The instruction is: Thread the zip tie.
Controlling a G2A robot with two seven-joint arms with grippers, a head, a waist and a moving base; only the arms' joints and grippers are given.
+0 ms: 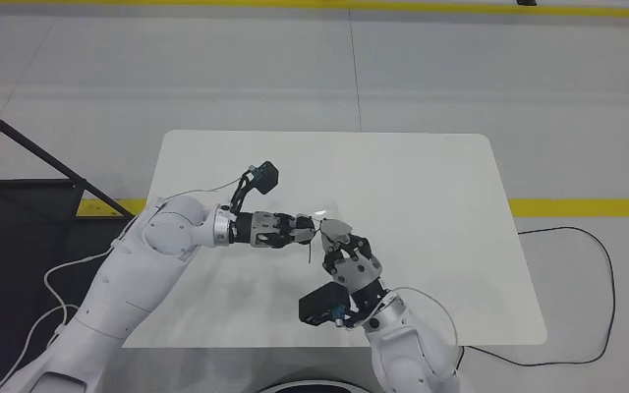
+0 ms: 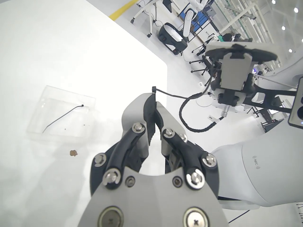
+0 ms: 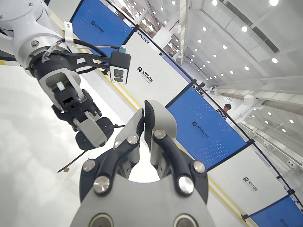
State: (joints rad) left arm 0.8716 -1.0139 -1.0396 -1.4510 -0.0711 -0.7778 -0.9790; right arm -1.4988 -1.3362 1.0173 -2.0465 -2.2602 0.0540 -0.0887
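One white table (image 1: 423, 177) carries a clear tray (image 2: 47, 105), and both claws hang above the table just beside that tray, on the robot's side of it. The left claw (image 2: 153, 102) is pressed together on the black zip tie (image 2: 153, 88). It pinches the tie just under the head, which pokes out past the fingertips. The right claw (image 3: 144, 113), next to the tray too, is also pressed together, and it holds the end of a thin black tie that runs across to the left claw. A spare tie (image 2: 62, 117) lies inside the tray, and a small brown scrap (image 2: 73, 153) sits on the table just outside the tray. The zip tie looks very light, thin and springy, and probably slick, so I judge that its loose tail will droop and wander. The sensible hold for threading is close to the pointed tip, with the head end pinned by the other claw. The left wrist view gives the head and the tray. The right wrist view instead gives the long tail hanging free below the left claw. The top view shows how nearly the two claws meet.
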